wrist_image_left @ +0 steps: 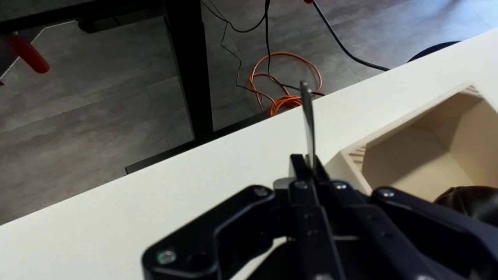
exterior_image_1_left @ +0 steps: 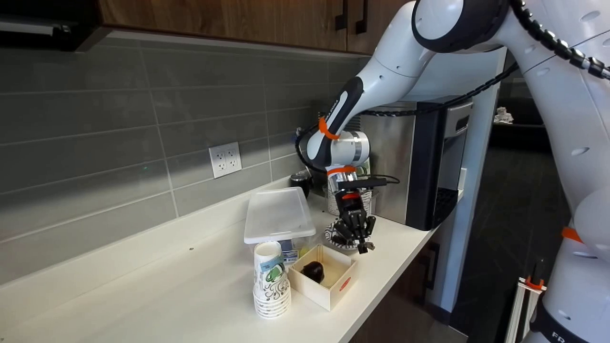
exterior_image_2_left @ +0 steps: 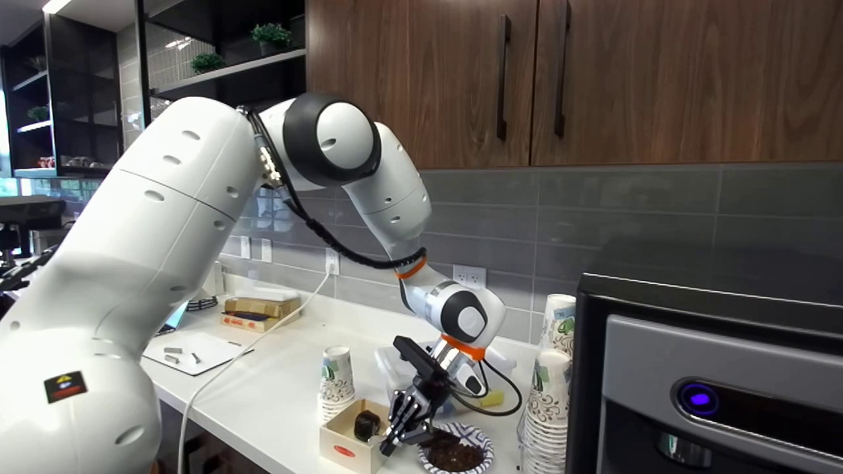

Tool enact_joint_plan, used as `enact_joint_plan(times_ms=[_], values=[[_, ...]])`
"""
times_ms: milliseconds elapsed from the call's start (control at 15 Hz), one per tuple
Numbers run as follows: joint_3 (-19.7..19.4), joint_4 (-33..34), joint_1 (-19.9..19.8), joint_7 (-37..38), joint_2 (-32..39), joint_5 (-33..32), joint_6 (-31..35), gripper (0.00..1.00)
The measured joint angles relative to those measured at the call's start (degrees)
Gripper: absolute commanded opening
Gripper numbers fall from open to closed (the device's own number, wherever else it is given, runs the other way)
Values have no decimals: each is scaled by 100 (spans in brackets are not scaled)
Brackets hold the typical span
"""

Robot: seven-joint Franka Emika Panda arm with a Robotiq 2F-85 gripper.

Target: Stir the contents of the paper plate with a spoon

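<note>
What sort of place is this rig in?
Likely an office kitchenette or break room. Brown wood-grain upper cabinets hang overhead, and a boxy black-and-grey machine, apparently a drinks dispenser, stands near stacked white patterned paper cups.

Gray tile wall [exterior_image_1_left: 95, 128], wood cabinets [exterior_image_2_left: 632, 82], gray floor [wrist_image_left: 97, 109].

On the white countertop [exterior_image_1_left: 157, 305], an open, square, pale wooden box [exterior_image_1_left: 336, 292] holds a glossy, dark, rounded object [exterior_image_1_left: 313, 271], too unclear to name. Just beside the box stands a stack of white, pattern-printed paper cups [exterior_image_1_left: 271, 288], near a translucent plastic bin with a pale lid [exterior_image_1_left: 279, 214]. In the wrist view, a coiled orange cable [wrist_image_left: 287, 102] lies on the grey floor [wrist_image_left: 105, 101].
</note>
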Motion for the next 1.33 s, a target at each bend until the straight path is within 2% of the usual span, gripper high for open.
enact_joint_plan(times_ms=[667, 1000, 1333], values=[[255, 159, -118, -800, 184, 505, -631, 1], [393, 376, -116, -1003, 346, 517, -1193, 1], [328, 567, -118, -1023, 497, 474, -1733, 1]])
